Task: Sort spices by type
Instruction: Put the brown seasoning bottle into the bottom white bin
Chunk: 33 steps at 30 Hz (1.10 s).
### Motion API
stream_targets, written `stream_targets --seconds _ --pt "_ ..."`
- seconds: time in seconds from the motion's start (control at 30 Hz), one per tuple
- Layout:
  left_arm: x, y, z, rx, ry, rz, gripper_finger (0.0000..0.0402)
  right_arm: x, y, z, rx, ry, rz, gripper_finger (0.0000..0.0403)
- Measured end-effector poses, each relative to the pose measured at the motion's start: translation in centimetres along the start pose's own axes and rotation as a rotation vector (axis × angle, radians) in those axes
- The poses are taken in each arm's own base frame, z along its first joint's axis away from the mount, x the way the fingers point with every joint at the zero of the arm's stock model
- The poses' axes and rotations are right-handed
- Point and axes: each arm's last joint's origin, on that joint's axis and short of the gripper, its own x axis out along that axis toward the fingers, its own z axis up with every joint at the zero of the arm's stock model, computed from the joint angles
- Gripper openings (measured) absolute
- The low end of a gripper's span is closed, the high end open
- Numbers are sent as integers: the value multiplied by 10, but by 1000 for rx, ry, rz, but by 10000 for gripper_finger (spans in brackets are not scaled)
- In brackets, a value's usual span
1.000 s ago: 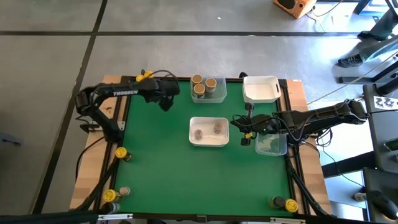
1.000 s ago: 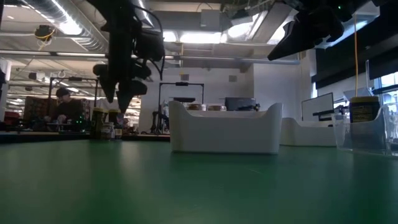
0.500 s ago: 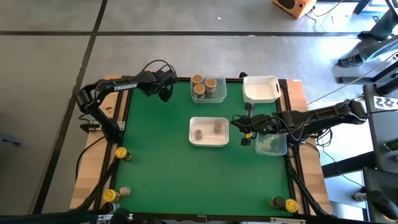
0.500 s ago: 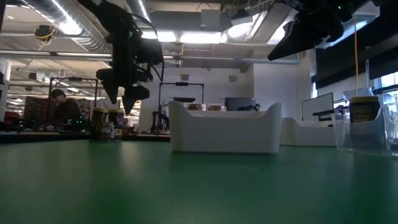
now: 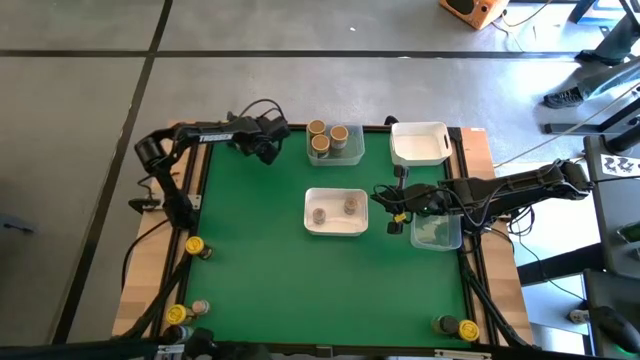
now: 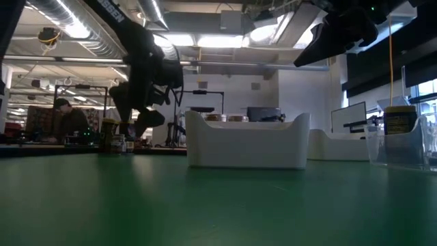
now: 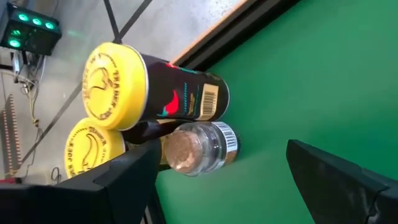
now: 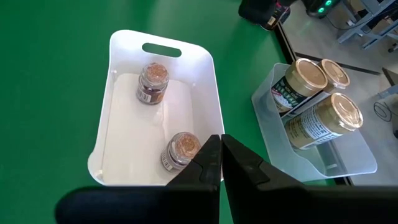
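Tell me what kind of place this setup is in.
Likely a robotics lab or open workshop. Beyond the green table mat the low view shows exposed ceiling ducts, strip lights, computer monitors and a person seated at a cluttered bench; the high view shows bare concrete floor.

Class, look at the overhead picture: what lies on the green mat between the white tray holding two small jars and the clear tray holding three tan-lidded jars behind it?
Nothing: in the high view, only bare green mat separates the white tray from the clear tray.
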Motion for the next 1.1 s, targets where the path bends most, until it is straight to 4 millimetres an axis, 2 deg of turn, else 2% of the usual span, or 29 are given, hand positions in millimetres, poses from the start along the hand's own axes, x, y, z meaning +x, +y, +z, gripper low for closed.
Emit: stream_targets --seconds 0.47,0.7,1.1 --pt "12 2 -1 0 43 19 343 0 0 -1 -2 6 1 14" --pt "29 3 -15 17 81 31 343 0 0 -1 -2 6 1 14" --pt "32 3 -7 -19 17 15 343 0 0 -1 -2 5 1 14"
